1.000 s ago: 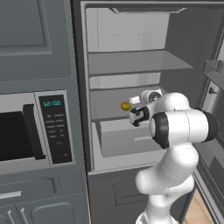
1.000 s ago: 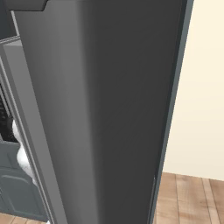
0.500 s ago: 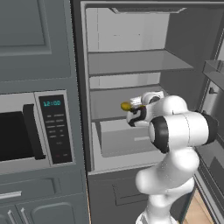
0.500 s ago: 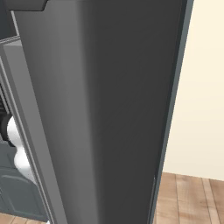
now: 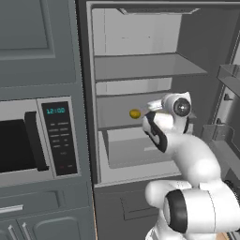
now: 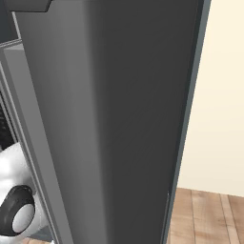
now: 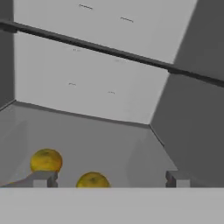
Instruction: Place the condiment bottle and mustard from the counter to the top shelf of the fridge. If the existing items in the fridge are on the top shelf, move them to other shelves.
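Since a second ago the arm has swung lower right; jaws stand open, empty. Two lemons (image 7: 46, 160) lie lower left on the fridge (image 5: 150, 70) shelf.

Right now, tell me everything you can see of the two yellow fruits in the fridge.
The two yellow fruits are small, round and dull yellow-orange with a faintly mottled skin, like lemons. Both sit on a grey shelf below the top shelf, apart from each other. In the hand view, one lies further left and further back, the second nearer the open claw, between its tips but not gripped. In the left base view one shows beside the arm.
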